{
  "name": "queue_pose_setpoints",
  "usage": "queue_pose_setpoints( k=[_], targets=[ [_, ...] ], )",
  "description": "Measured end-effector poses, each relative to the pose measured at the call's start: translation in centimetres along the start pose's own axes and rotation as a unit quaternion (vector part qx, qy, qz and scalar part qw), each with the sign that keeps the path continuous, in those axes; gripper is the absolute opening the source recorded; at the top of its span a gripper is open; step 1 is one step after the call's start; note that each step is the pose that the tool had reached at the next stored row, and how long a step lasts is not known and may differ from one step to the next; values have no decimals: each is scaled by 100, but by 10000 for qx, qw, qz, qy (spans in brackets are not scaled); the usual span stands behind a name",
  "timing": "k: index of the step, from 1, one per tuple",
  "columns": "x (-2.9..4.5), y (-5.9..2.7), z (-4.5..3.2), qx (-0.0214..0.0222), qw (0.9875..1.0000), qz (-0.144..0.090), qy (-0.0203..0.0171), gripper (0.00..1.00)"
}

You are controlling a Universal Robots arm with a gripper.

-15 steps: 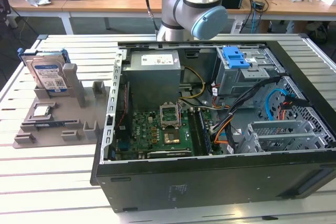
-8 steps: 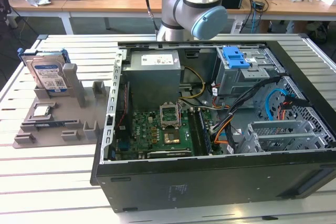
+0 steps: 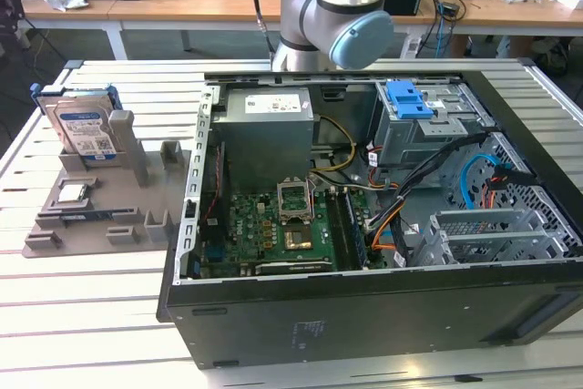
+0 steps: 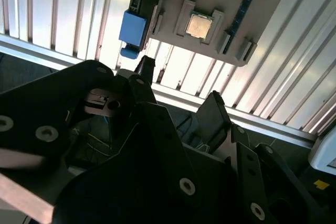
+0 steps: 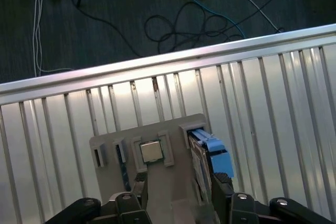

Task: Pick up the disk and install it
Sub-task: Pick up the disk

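gripper spread wide and empty, well clear of the holder. disk stands on edge in the holder's end slot, chip seated mid-holder. beside the holder, the case lies open.

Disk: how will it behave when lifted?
The disk looks like a rigid metal slab, probably stiff and heavy for its size. Propped on edge in the grey holder, it might tip if nudged sideways. Its blue plastic frame may flex.
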State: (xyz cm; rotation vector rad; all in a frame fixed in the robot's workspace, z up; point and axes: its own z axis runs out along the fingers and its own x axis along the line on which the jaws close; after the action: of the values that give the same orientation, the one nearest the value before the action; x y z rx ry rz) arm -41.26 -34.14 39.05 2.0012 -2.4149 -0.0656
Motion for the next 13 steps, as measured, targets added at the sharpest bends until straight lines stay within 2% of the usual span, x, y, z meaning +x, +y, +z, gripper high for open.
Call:
queue_pose_setpoints(
  k=[6, 10, 13],
  targets=[
    [-65, 12, 12, 0, 10000, 0, 0, 60],
    [-158, 29, 26, 0, 10000, 0, 0, 60],
    [-173, 32, 30, 0, 10000, 0, 0, 60]
  ],
)
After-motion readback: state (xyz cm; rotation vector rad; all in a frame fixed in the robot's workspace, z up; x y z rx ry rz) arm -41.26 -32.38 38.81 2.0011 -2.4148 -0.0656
